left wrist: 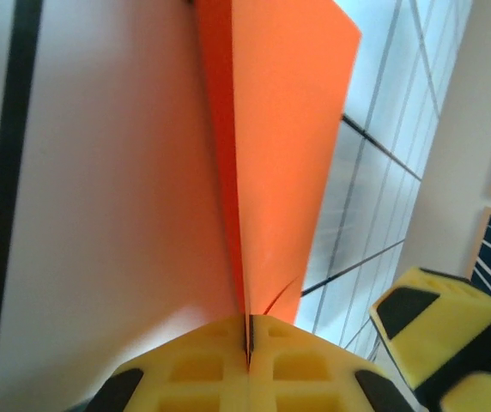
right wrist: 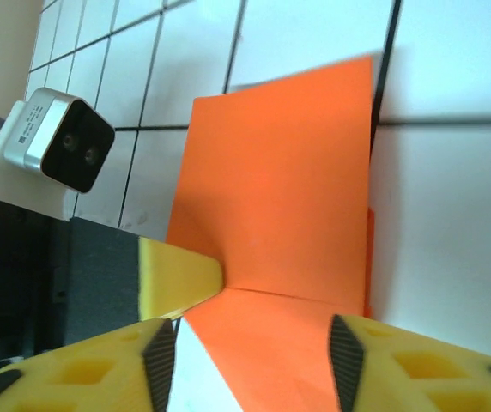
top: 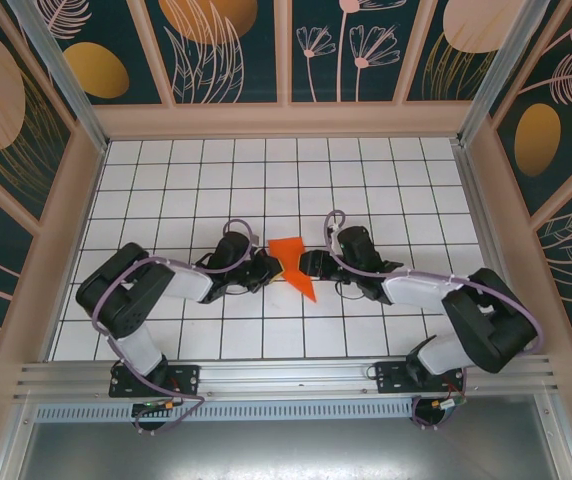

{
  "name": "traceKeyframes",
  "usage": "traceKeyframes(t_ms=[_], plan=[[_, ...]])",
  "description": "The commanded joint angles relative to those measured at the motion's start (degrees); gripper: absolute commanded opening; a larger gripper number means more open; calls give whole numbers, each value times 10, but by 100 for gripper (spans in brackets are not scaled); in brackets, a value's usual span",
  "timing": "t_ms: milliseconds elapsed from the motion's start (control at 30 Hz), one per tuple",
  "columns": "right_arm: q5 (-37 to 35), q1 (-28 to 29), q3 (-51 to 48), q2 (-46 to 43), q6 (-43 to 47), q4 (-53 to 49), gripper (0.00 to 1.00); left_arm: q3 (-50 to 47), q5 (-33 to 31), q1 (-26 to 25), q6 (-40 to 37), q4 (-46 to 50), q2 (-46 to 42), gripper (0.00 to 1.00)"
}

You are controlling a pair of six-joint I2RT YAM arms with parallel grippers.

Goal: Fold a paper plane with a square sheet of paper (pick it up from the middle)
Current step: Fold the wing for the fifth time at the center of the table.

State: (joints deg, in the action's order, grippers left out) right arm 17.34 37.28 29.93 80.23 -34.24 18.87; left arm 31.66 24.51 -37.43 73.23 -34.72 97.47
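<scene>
Mid-fold: square sheet of paper [left wrist: 280, 129] is clamped by left gripper [left wrist: 247, 333]; right gripper [right wrist: 251, 354] is held open, empty; its grip is required for next crease

A white desk [top: 166, 170] ruled with a grid of thin dark lines lies in the middle of the overhead view. Pale beige framing [top: 286, 120] borders it on three sides. Above rise dark teal wall panels [top: 226, 50] painted with gold ovals, peach discs and outlined leaves and flowers. Silver metal posts [top: 58, 62] slant up at the back corners. A ribbed aluminium rail [top: 286, 375] runs along the near edge, a dull grey metal sheet [top: 286, 450] just below it.
</scene>
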Motion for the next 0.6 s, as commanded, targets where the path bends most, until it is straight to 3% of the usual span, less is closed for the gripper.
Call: traceKeyframes(t_ms=[0,300,567], plan=[[-54,5,21,-29,102,-24,59,-12,-44,-2,6,14,-51,3],[-124,51,17,-40,247,48,65,-28,-139,-2,27,93,-137,3],[-176,119,-19,11,410,164,67,-6,-133,-2,31,120,-115,4]])
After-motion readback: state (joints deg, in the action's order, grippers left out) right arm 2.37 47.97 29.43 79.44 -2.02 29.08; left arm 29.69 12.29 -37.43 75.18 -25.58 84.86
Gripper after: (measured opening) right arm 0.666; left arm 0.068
